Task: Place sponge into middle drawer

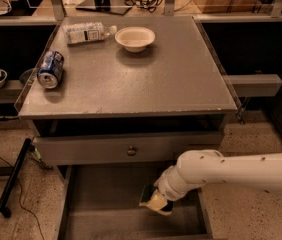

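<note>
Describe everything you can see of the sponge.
The sponge is a small block of pale yellow foam with a dark green face along its upper left edge. It sits tilted at the tip of the white arm, against the gripper, low over the right part of the open middle drawer. Whether it rests on the drawer's floor cannot be told.
</note>
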Controlling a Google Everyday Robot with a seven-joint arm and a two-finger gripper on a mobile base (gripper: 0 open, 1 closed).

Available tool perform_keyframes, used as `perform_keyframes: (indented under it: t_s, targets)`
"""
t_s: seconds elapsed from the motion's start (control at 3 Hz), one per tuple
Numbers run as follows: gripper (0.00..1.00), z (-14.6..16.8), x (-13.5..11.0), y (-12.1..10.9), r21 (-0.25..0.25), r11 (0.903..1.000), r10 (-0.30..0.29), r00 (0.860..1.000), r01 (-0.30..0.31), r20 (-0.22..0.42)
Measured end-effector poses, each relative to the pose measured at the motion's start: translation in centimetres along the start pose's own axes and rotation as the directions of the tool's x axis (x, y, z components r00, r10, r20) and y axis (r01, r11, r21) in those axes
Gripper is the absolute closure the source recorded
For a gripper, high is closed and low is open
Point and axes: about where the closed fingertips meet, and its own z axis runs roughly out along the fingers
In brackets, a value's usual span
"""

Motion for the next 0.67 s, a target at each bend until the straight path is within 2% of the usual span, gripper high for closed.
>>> perform_keyframes:
  t_s: [0.33,0.67]
  targets:
    - [1.0,0.1,-0.1,0.0,0.002,1.0,0.001,1.0,-0.001,0.0]
    - [1.0,1.6,0.9,0.6,-0.022,0.9996,0.015,1.0,-0.015,-0.021]
